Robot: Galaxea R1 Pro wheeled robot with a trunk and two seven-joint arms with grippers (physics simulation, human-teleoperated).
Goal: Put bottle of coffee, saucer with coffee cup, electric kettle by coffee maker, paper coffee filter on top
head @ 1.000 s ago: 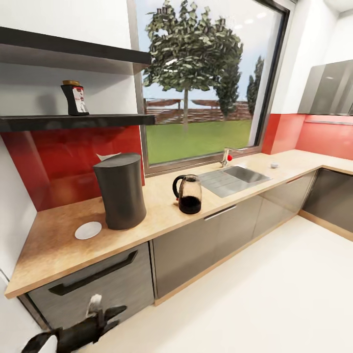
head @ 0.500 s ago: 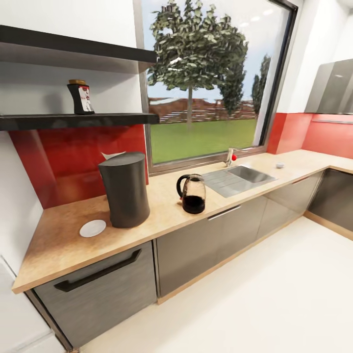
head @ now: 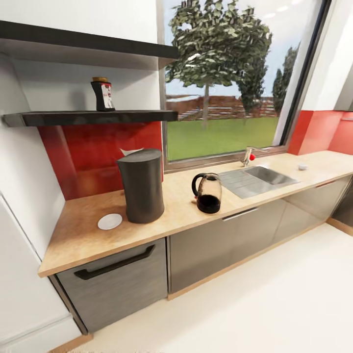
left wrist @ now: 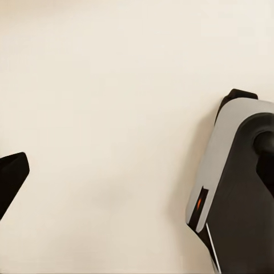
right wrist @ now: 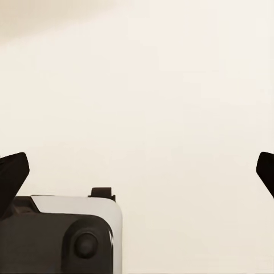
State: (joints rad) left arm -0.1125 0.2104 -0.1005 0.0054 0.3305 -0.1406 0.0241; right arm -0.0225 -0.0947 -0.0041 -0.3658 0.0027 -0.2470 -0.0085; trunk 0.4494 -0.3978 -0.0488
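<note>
the right gripper (right wrist: 137, 168) shows a dark fingertip at each edge of its wrist view, spread wide with nothing between them, over cream floor (right wrist: 148, 85) and part of the robot base (right wrist: 63, 234); the left gripper (left wrist: 137, 171) shows a fingertip at each edge too, also spread wide. in the head view, well apart from both, the coffee maker (head: 142, 185) stands on the kitchen countertop (head: 78, 235), the saucer (head: 110, 221) just beside it, the electric kettle (head: 208, 193) on its other side toward the sink (head: 257, 177). the bottle of coffee (head: 102, 94) stands upright on the kitchen shelf (head: 88, 117); a white corner of the paper coffee filter (head: 130, 151) peeks from behind the maker.
</note>
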